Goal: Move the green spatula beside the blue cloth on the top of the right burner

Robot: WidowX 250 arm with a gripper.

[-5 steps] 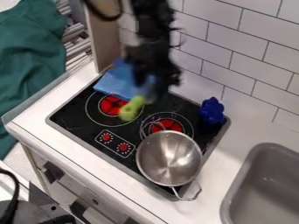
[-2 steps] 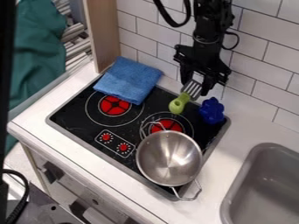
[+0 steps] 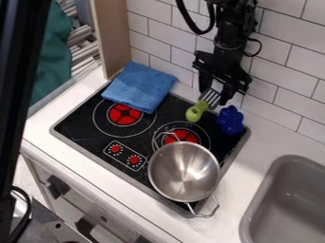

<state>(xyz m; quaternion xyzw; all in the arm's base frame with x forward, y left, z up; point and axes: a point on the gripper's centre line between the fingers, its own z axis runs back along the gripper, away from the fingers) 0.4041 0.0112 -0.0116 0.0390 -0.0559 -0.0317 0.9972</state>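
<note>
At the back of the stove, near the tiled wall, my gripper (image 3: 215, 97) hangs with its fingers on either side of the slotted grey head of the green spatula (image 3: 197, 111), shut on it. The spatula's green handle points down and toward the left, above the back edge of the right burner (image 3: 185, 134). Whether the handle touches the stove, I cannot tell. Folded at the stove's back left corner lies the blue cloth (image 3: 139, 86), to the left of the gripper.
A steel pan (image 3: 184, 172) covers the front part of the right burner, its handle over the stove's front edge. A blue flower-shaped object (image 3: 230, 119) sits just right of the spatula. The left burner (image 3: 124, 114) is uncovered; a grey sink (image 3: 285, 204) is at right.
The gripper has gone from over the blue cloth to the right, carrying the spatula with it; since the later earlier frame it has shifted only slightly. The cloth is now uncovered.
</note>
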